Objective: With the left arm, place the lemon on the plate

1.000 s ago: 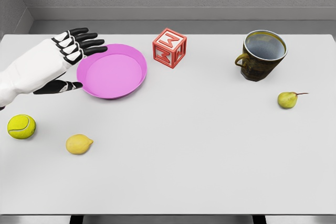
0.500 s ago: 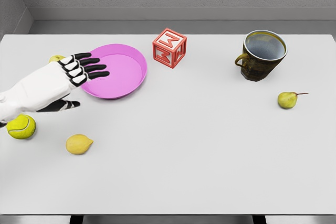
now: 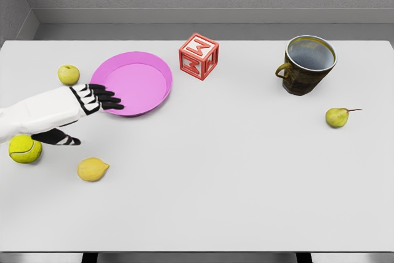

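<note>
Pink plate [image 3: 148, 84] w/ nothing in it; lemon [image 3: 92, 169] on table [image 3: 246, 183].

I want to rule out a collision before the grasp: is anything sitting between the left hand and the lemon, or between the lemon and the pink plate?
Nothing visible blocks either path. The left hand hovers open above the lemon, with bare table between. The tennis ball lies off to the left, clear of both routes to the plate.
</note>
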Action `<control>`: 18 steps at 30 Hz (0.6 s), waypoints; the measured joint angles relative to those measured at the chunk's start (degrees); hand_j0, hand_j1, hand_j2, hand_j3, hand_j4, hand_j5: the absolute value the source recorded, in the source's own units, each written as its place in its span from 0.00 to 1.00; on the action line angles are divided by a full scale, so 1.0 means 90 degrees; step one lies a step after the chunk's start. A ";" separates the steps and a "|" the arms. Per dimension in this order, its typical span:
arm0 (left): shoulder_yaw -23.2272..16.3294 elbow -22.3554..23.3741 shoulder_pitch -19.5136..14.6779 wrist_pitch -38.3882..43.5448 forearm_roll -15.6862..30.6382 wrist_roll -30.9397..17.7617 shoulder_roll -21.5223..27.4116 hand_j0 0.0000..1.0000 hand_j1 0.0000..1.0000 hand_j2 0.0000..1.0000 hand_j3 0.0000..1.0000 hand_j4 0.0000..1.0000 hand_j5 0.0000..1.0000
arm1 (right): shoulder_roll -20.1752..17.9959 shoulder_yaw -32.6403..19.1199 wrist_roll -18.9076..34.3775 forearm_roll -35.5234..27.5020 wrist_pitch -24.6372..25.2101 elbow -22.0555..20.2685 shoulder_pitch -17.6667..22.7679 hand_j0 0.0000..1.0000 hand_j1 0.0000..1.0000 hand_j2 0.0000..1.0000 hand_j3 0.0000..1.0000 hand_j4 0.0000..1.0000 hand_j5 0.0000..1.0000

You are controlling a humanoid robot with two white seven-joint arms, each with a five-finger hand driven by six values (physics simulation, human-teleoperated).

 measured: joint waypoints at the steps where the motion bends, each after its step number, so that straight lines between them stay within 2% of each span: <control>1: -0.0010 0.0000 0.0000 -0.0001 0.0011 -0.0039 0.0113 1.00 1.00 1.00 1.00 1.00 1.00 | 0.0000 0.0000 0.0000 0.0000 0.0000 0.0000 0.0000 1.00 1.00 1.00 1.00 1.00 1.00; 6: -0.0164 -0.0002 -0.0029 0.0000 -0.0089 -0.0128 0.0416 1.00 1.00 1.00 1.00 1.00 1.00 | 0.0000 -0.0001 0.0000 0.0000 0.0000 0.0000 0.0000 1.00 1.00 1.00 1.00 1.00 1.00; 10: -0.0418 -0.0002 -0.0029 -0.0002 -0.0282 -0.0144 0.0455 1.00 1.00 1.00 1.00 1.00 1.00 | 0.0000 0.0002 0.0000 0.0000 0.0000 0.0000 0.0000 1.00 1.00 1.00 1.00 1.00 1.00; 18: -0.0751 -0.0003 -0.0019 -0.0001 -0.0345 -0.0150 0.0562 1.00 1.00 1.00 1.00 1.00 1.00 | 0.0000 0.0002 0.0000 0.0000 0.0000 0.0000 0.0000 1.00 1.00 1.00 1.00 1.00 1.00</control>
